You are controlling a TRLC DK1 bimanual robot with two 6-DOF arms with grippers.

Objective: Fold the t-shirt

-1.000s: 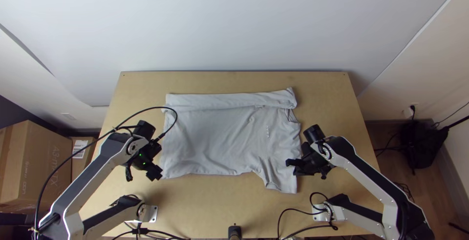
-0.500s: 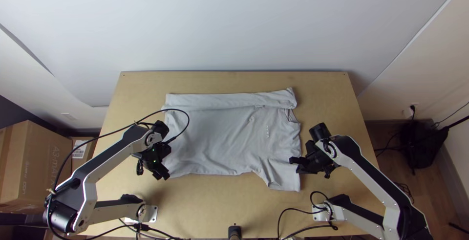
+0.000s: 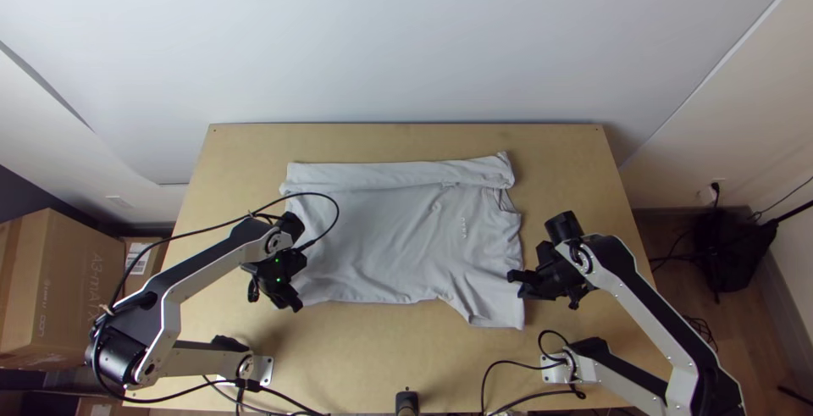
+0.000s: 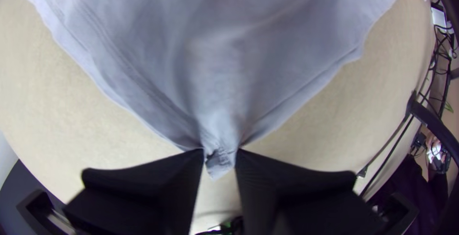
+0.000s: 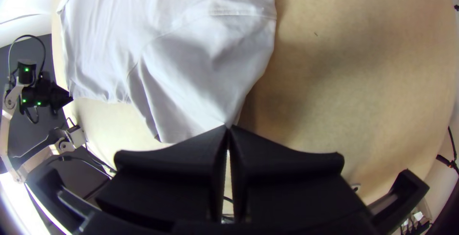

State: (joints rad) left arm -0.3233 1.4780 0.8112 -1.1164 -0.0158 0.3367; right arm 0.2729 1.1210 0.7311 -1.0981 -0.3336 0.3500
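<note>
Top view: t-shirt (image 3: 381,238) spread on table (image 3: 356,348), far side folded over; left gripper (image 4: 220,155), fingers slightly apart, pinches a bunched corner; right gripper (image 5: 228,128), fingertips together, nips an edge near the sleeve; uneven lifting could slip that shallow hold, skewing the fold.

Premises: a robotics lab or similar test room; whether within an office or a home cannot be determined. Two robot arms, the left (image 3: 216,257) and the right (image 3: 648,293), are fixed at the near edge of the wooden bench (image 3: 406,141), with loose cables (image 3: 487,379) beside them. White wall panel (image 3: 406,43) behind the bench; cardboard box (image 3: 63,285) left of it; wood-look floor (image 3: 749,327) and wall socket (image 3: 718,183) to its right.
</note>
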